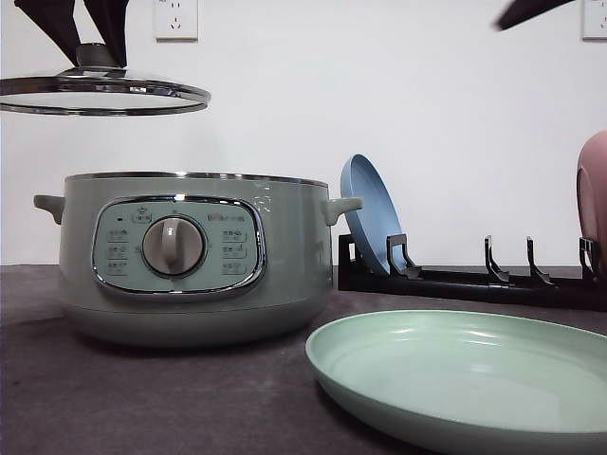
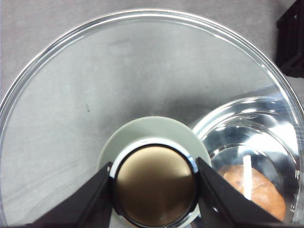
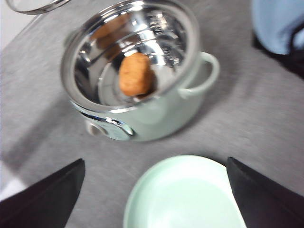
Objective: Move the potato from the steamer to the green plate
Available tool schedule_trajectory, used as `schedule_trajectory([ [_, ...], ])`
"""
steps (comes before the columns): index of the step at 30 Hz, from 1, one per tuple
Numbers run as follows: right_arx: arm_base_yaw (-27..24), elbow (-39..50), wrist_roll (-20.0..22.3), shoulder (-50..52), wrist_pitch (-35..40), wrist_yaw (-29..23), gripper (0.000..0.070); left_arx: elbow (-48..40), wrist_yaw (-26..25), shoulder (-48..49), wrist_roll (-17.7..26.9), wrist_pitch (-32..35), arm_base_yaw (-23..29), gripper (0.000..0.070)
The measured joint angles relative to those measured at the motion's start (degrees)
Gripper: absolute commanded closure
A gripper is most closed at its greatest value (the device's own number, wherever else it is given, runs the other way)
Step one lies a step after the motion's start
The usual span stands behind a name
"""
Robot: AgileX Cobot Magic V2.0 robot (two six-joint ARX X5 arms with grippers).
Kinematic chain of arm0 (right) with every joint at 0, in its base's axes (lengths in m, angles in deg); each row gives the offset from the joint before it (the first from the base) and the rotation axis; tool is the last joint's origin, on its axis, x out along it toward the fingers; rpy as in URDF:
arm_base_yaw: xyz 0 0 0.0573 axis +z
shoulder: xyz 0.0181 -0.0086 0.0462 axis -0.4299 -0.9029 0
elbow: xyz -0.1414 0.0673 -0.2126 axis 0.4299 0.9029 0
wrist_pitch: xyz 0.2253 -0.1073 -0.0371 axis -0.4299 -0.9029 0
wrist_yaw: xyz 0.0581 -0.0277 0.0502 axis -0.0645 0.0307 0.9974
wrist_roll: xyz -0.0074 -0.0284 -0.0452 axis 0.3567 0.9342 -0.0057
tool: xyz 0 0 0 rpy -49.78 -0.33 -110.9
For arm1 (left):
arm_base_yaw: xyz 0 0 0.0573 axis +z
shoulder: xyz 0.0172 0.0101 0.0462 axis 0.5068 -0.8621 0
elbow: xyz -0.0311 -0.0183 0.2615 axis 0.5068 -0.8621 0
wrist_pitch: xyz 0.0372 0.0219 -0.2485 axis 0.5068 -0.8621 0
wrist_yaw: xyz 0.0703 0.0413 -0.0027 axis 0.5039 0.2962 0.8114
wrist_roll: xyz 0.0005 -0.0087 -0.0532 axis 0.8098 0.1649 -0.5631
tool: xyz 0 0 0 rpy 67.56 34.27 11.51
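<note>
One potato (image 3: 135, 73) sitting mid-steamer (image 3: 142, 95). Left gripper (image 2: 154, 190) pinching lid (image 1: 100, 95) knob, held clear at ten o'clock for access. Right gripper (image 3: 154, 190) spread wide above green plate (image 3: 185, 194).

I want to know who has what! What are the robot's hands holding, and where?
The left hand grips the glass lid by its knob. The right hand is open, holding nothing.

The steamer (image 1: 190, 256) panel's printing is too small to read.
</note>
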Motion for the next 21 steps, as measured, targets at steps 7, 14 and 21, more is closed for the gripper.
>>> schedule_trajectory([
  [7,1.3,-15.7,0.1,-19.3,-1.3,3.8,0.0098,0.0,0.0,0.0,0.0,1.1,1.3,0.0700],
  [14,3.8,-31.9,2.2,-36.4,-6.8,3.7,0.0098,0.0,0.0,0.0,0.0,2.1,3.3,0.0700],
  [21,6.4,-48.1,4.1,-50.4,-12.3,3.5,0.0094,0.0,0.0,0.0,-0.1,2.7,4.4,0.0700],
])
